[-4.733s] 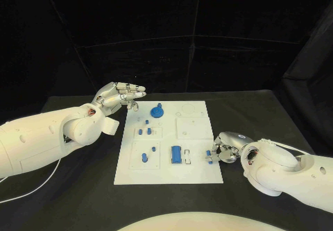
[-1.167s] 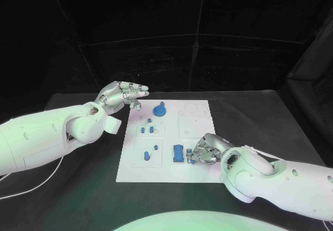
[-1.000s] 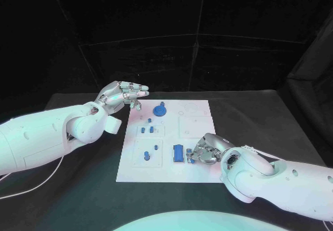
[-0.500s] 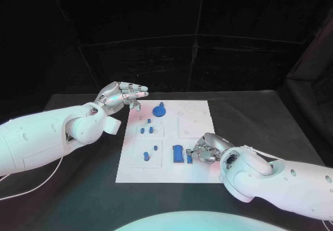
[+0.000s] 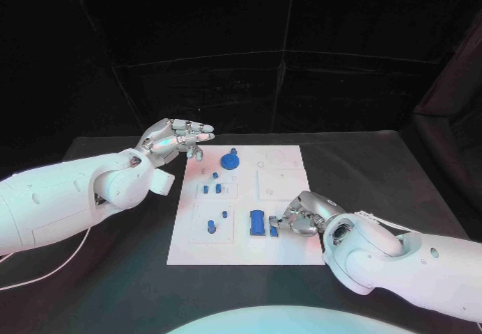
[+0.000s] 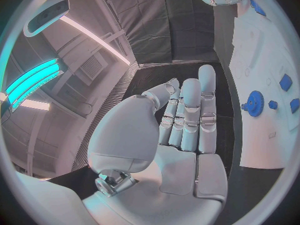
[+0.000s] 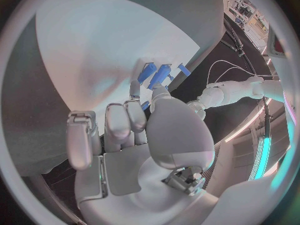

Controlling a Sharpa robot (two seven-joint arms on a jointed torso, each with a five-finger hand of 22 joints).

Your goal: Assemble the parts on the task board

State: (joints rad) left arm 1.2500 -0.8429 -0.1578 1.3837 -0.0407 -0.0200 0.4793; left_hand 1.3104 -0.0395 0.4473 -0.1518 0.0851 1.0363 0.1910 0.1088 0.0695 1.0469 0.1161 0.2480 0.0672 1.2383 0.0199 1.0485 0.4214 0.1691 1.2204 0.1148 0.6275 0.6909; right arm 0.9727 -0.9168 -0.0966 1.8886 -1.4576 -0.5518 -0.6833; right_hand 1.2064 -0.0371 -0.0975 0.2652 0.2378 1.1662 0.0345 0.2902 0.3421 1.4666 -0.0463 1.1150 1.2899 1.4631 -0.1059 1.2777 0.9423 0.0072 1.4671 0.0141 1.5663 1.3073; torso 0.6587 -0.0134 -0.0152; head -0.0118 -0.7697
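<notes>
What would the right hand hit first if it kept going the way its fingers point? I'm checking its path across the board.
Probably the blue rectangular block, just beyond the right hand and the small blue piece at its fingertips; depth is unclear.

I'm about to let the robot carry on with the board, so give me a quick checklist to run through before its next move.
1. Right robot hand holds small blue part: ok, pinched at the fingertips.
2. Part next to the blue block: ok.
3. Part seated: cannot tell.
4. Left robot hand off the task board: ok, raised beside the far left corner, holding nothing.
5. Blue gear undisturbed on the board: ok.
</notes>
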